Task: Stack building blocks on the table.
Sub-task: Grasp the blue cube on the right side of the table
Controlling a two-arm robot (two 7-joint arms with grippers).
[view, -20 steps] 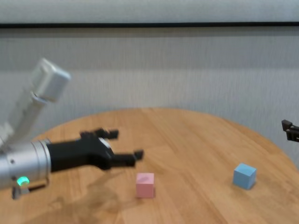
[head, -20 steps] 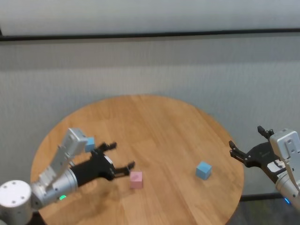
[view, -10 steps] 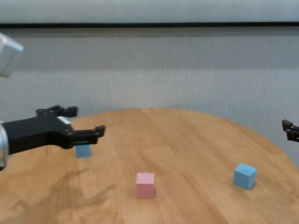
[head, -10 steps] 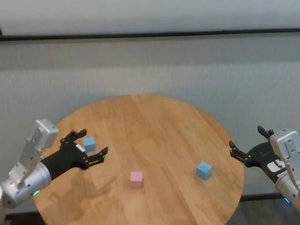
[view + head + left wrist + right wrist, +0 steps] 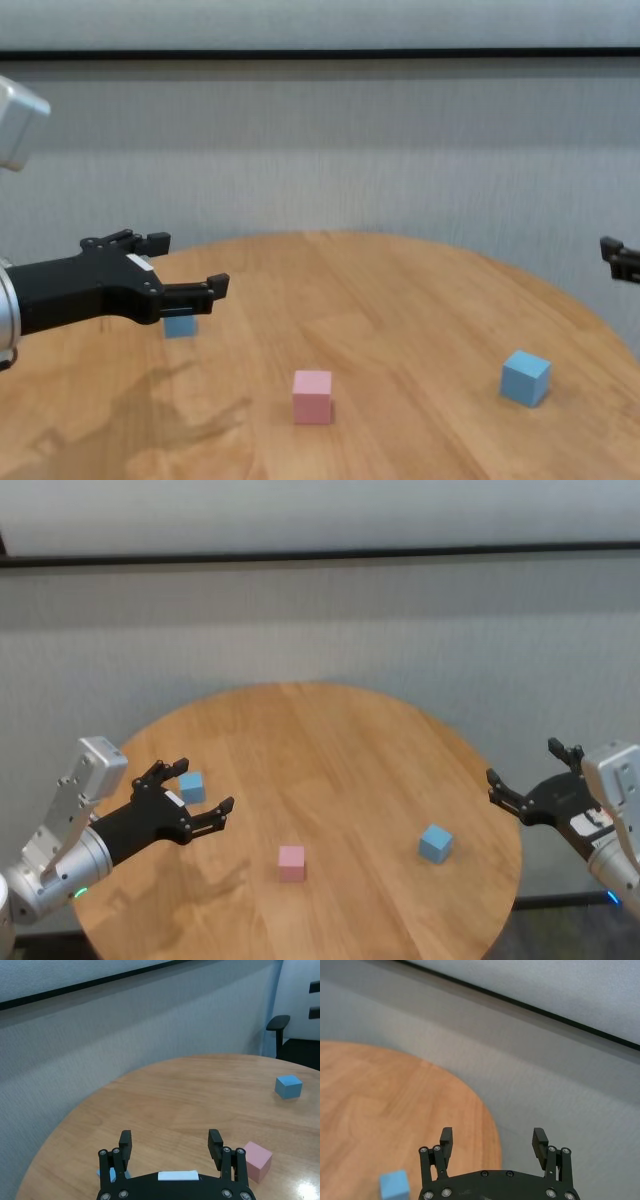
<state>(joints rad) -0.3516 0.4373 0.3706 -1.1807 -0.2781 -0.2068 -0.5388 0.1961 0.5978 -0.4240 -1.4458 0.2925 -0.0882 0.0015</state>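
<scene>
The round wooden counter [image 5: 330, 770] carries three separate cubes, none stacked.

The left end effector [image 5: 196, 798] hangs over the counter's left part with its fingers spread wide and nothing between them. It touches no cube. The left blue cube [image 5: 190, 786] sits on the counter just beside it, under the gap between the fingers in the head view. In the chest view this cube [image 5: 180, 325] shows just below the near finger, apart from it.

The right end effector [image 5: 523, 777] is held off the counter's right edge, over the floor, with its fingers likewise wide apart and empty.

The pink cube [image 5: 291, 863] rests near the counter's front, about midway between the arms. The right blue cube [image 5: 434, 843] lies toward the right rim, well apart from the pink one.

The left wrist view shows the pink cube [image 5: 257, 1160] past one finger and the far blue cube [image 5: 288, 1086] beyond, plus a sliver of the left blue cube [image 5: 112, 1174] low by the other finger. It alone shows a black chair [image 5: 278, 1030] beyond the counter. The right wrist view takes in only the right blue cube [image 5: 395, 1186], the counter's rim and the grey wall [image 5: 530, 1060].
</scene>
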